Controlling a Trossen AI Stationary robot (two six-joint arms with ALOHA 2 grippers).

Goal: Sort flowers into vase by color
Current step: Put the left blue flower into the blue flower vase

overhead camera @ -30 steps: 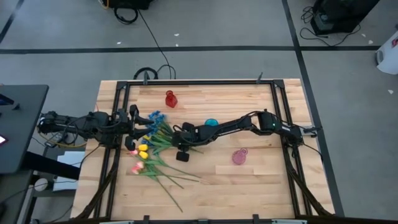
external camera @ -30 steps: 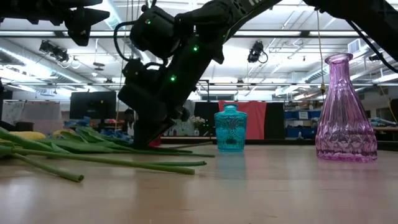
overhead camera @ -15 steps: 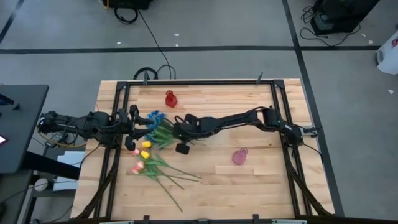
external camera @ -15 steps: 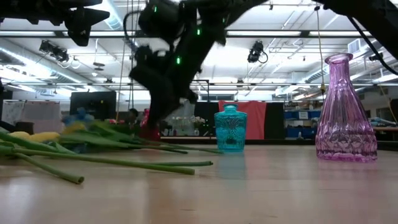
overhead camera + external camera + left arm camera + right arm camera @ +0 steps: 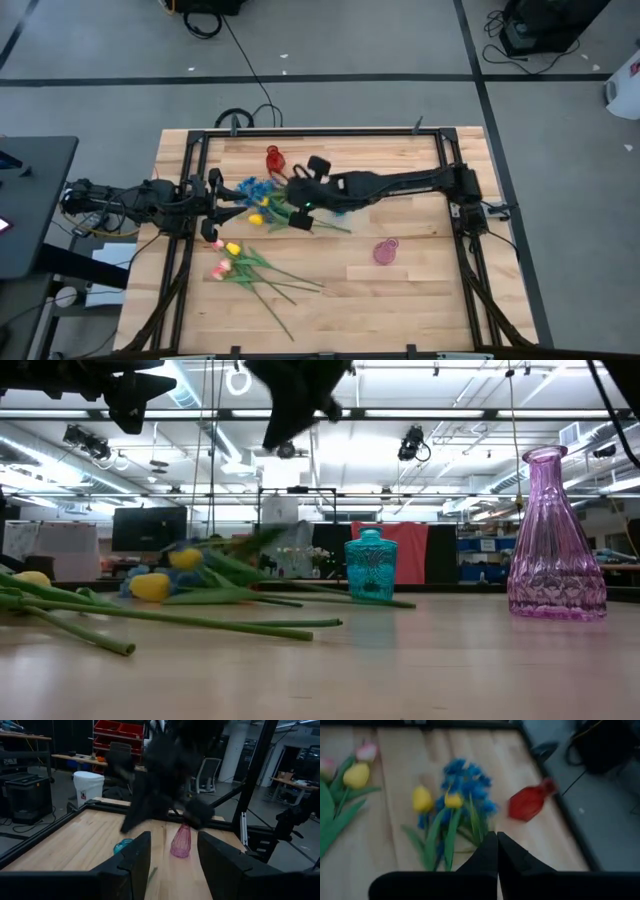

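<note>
Above the table's middle, slightly left, right gripper point(image 5: 290, 197) is clenched on green stems; blue flowers point(image 5: 250, 188) and yellow tulips point(image 5: 256, 218) trail tableward. Lifting slowly should shed tangled stems.

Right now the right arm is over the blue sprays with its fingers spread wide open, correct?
Not quite. The right gripper is over the blue sprays, but its fingers are pressed shut, not spread. The right wrist view shows it.
</note>
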